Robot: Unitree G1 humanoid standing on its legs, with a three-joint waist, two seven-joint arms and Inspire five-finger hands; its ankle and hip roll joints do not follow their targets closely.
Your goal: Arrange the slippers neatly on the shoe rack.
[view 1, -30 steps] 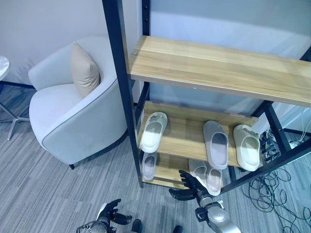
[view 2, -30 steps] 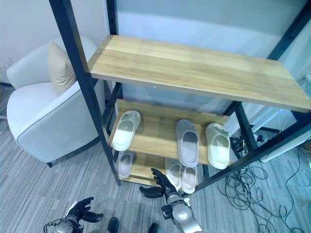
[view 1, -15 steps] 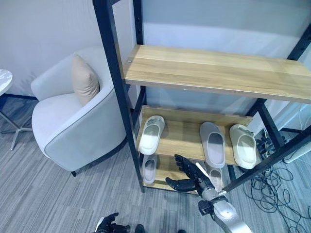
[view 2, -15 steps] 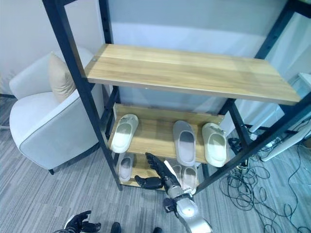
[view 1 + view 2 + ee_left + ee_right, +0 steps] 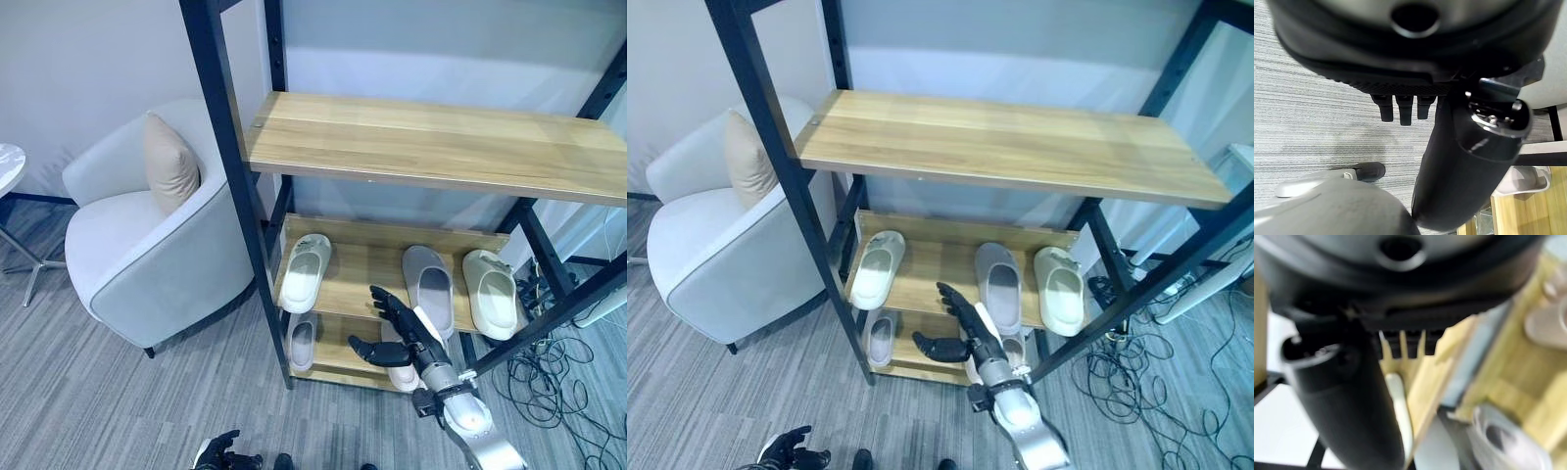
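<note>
The shoe rack's middle shelf (image 5: 367,269) holds three slippers: a white one (image 5: 304,272) at the left, a grey one (image 5: 429,289) and a cream one (image 5: 495,294) at the right. A small grey slipper (image 5: 301,343) lies on the bottom shelf (image 5: 338,345) at the left, and a pale pair (image 5: 400,376) lies partly hidden behind my right hand. My right hand (image 5: 397,333) is open with fingers spread, level with the middle shelf's front edge, holding nothing. My left hand (image 5: 220,455) hangs low near the floor, relaxed and empty.
The wide wooden top shelf (image 5: 431,147) is bare. The rack's black front post (image 5: 230,186) stands left of my right hand. A white armchair (image 5: 147,255) with a beige cushion (image 5: 171,162) sits at the left. Cables (image 5: 558,372) lie tangled on the floor at the right.
My right hand has risen from the bottom shelf's front to the middle shelf's front edge, still open. The camera has shifted, and the left hand now sits lower in the picture.
</note>
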